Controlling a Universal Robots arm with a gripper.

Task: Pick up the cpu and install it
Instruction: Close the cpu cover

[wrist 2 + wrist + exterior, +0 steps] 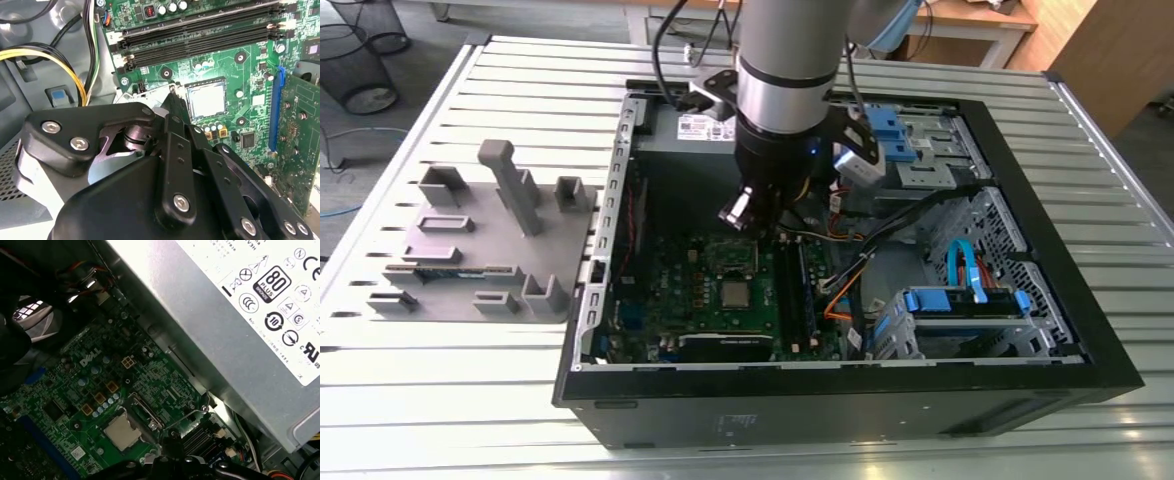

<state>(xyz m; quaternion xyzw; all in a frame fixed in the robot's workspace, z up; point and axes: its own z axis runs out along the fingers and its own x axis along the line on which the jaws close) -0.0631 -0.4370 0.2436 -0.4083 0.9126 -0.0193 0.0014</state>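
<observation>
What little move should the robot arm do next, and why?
Probably lift the gripper straight up a little. The cpu already sits flat on the motherboard, and the gripper hangs close beside it, so going sideways could bump the board.

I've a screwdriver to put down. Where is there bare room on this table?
Bare table slats: nearer the camera than the grey fixture, and a strip at the exterior view's right of the case. Crowded inside: cables, drive cages, arm over the motherboard.
</observation>
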